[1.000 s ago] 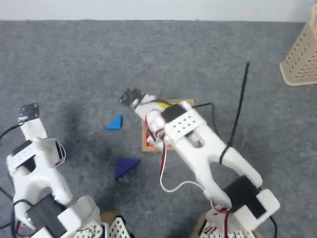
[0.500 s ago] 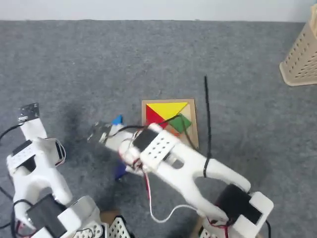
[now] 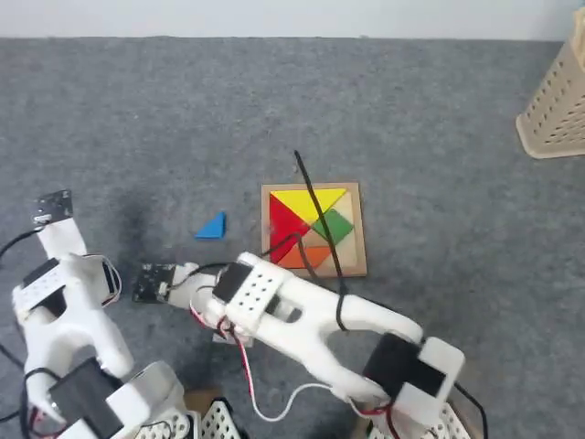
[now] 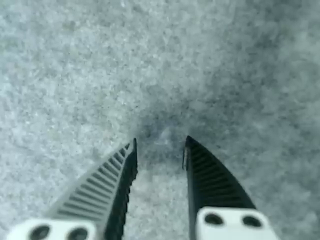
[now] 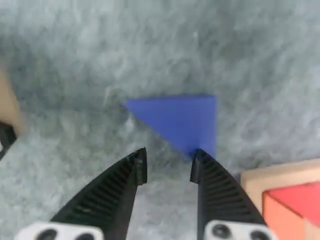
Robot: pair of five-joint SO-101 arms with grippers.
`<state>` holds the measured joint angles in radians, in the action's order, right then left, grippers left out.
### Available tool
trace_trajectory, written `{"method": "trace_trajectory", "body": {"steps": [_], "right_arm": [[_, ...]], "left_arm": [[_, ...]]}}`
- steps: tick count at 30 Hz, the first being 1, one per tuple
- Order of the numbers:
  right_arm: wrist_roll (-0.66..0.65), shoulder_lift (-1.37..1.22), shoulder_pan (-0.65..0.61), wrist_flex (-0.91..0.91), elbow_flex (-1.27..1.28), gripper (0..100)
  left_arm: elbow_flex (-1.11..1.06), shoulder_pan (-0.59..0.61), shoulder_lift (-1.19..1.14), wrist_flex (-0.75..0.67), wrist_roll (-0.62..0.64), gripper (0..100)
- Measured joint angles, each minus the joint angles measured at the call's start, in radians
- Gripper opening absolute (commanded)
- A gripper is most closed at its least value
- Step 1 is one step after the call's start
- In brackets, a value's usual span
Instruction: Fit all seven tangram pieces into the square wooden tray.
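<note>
On the grey carpet (image 3: 183, 110), the right arm (image 3: 302, 315) is stretched low beside the square wooden tray (image 3: 360, 219), where a yellow triangle (image 3: 306, 199), red triangle (image 3: 281, 222), green square (image 3: 340, 225) and orange piece (image 3: 292, 259) are seated. A light-blue triangle (image 3: 213, 226) is set apart on the carpet. The right gripper (image 5: 169, 155) is held narrowly parted, with a dark-blue triangle (image 5: 182, 117) just at its tips. The left gripper (image 4: 160, 145) is likewise narrowly parted over bare carpet.

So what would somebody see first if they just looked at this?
The wooden tray in the middle of the grey table, with yellow, red, green and orange pieces inside. Next, the big white right arm stretched in front of it, its open pincer right at a blue triangle; a lighter blue triangle lies left of the tray.
</note>
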<state>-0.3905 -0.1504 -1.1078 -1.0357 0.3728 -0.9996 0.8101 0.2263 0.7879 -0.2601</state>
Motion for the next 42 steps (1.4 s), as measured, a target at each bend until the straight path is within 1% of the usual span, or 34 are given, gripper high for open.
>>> {"method": "trace_trajectory", "body": {"steps": [18,25,28,32,34,38,39,42], "right_arm": [[0.002,-0.213,0.002,0.0,-0.236,15.6],[0.0,-0.31,0.02,-0.114,-0.399,15.6],[0.002,-0.393,0.052,-0.132,-0.47,15.6],[-0.003,-0.423,0.078,-0.146,-0.505,15.4],[-0.003,-0.437,0.089,-0.17,-0.531,13.1],[-0.003,-0.44,0.121,-0.183,-0.543,1.5],[-0.003,-0.44,0.133,-0.184,-0.546,0.2],[-0.003,-0.443,0.173,-0.184,-0.545,0.6]], "left_arm": [[0.0,0.0,0.0,0.0,0.0,15],[0.0,0.0,0.0,0.0,0.0,15],[0.0,0.0,0.0,0.0,0.0,15],[0.0,0.0,0.0,0.0,0.0,15],[0.0,0.0,0.0,0.0,0.0,15],[0.0,0.0,0.0,0.0,0.0,15],[0.0,0.0,0.0,0.0,0.0,15],[0.0,0.0,0.0,0.0,0.0,15]]}}
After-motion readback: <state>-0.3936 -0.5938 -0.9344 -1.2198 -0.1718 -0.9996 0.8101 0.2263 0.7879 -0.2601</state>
